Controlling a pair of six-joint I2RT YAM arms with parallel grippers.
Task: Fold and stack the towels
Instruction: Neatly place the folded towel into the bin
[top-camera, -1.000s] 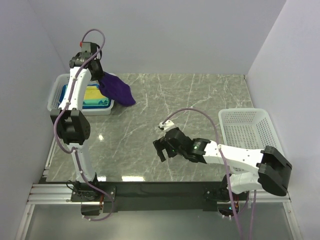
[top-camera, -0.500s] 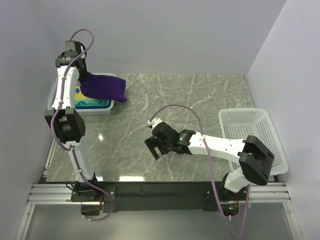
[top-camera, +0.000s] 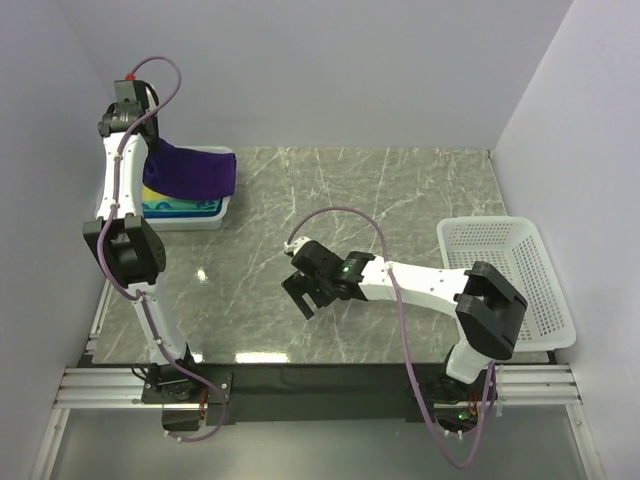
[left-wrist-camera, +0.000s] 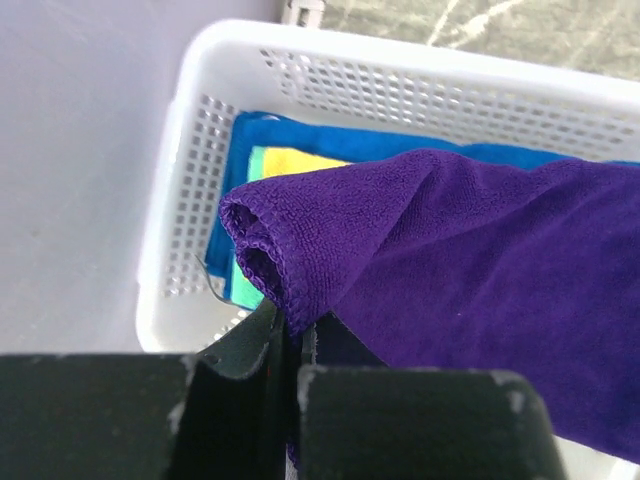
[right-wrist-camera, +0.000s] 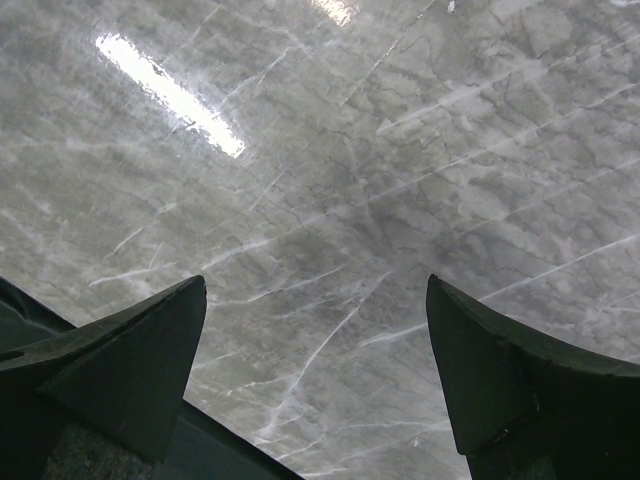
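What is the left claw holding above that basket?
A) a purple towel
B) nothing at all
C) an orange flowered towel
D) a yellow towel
A: the left claw is pinched shut on a bunched edge of the purple towel, which hangs over the white basket.

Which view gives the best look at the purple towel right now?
Left wrist: the purple towel fills much of the frame, its folded edge pinched in the left gripper above the white basket. Top external shows it small, hanging over that basket. Right wrist shows none of it, only the marble table.
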